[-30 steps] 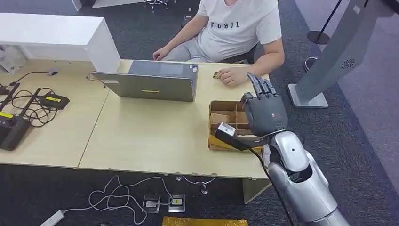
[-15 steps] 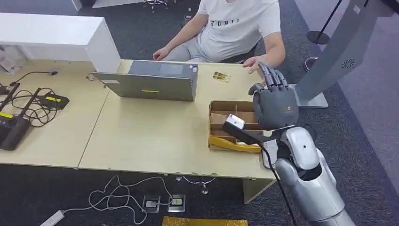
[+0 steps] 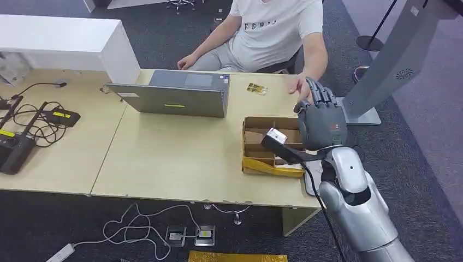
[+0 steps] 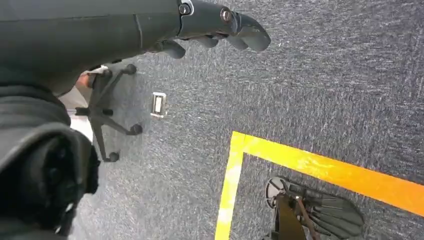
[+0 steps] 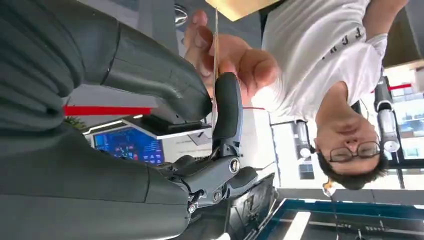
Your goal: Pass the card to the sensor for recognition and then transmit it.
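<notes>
My right hand (image 3: 319, 119) is raised upright at the table's far right corner, above a cardboard box (image 3: 256, 143). In the right wrist view a thin card (image 5: 215, 45) shows edge-on, pinched between my thumb (image 5: 165, 85) and a dark finger (image 5: 227, 102). A person's hand (image 5: 235, 57) grips the same card from the other side; from the head view that hand (image 3: 299, 85) is just behind my fingers. Small gold cards (image 3: 256, 88) lie on the table near the laptop. My left hand (image 4: 220, 27) hangs over the carpet, holding nothing, fingers loosely bent.
The person sits behind the table (image 3: 174, 158). A grey laptop (image 3: 174, 98) stands mid-table, and black devices with cables (image 3: 22, 136) lie at the left. A grey kiosk stand (image 3: 390, 60) rises to the right. Cables and a floor socket (image 3: 185, 234) lie below the table's front edge.
My right hand moved only slightly and stayed above the box. The person's hand left the table beside the gold cards and came up to my fingers.
</notes>
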You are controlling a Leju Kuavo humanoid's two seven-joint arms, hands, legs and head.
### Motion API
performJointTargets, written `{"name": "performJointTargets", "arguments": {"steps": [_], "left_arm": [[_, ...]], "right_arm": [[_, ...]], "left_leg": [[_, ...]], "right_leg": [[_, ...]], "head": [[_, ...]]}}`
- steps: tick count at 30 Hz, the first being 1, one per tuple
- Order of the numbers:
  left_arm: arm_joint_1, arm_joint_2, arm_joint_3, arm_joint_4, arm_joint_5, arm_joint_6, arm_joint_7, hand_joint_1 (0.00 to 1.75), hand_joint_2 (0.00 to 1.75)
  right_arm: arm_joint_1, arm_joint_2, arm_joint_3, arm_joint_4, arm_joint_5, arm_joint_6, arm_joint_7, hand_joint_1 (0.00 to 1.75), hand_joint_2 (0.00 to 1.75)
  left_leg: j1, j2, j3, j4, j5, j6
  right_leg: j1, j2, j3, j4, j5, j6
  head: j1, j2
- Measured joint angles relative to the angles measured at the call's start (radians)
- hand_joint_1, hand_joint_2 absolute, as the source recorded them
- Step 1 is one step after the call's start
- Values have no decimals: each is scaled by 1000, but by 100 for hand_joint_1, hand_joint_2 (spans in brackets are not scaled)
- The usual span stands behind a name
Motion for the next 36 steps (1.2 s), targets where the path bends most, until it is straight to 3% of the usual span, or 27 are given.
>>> {"name": "performJointTargets", "arguments": {"steps": [27, 28, 29, 33, 36], "left_arm": [[0, 0, -18, 0, 0, 0, -2, 0, 0], [0, 0, -18, 0, 0, 0, -4, 0, 0], [0, 0, -18, 0, 0, 0, -6, 0, 0], [0, 0, -18, 0, 0, 1, -8, 0, 0], [0, 0, -19, 0, 0, 1, -10, 0, 0]], "right_arm": [[0, 0, -1, 39, 0, 2, 3, 175, 175], [1, 0, -1, 39, 0, 3, 5, 155, 175], [2, 0, -2, 39, 1, 4, 6, 3, 175], [13, -6, -8, 39, 14, -11, 14, 0, 175], [21, -8, -26, 39, 30, -76, 2, 0, 175]], "left_leg": [[0, 0, 0, 0, 0, 0], [0, 0, 0, 0, 0, 0], [0, 0, 0, 0, 0, 0], [0, 0, 0, 0, 0, 0], [0, 0, 0, 0, 0, 0]], "right_leg": [[0, 0, 0, 0, 0, 0], [0, 0, 0, 0, 0, 0], [0, 0, 0, 0, 0, 0], [0, 0, 0, 0, 0, 0], [0, 1, 0, 0, 0, 0]], "head": [[0, 0], [0, 0], [0, 0], [0, 0], [0, 0]]}}
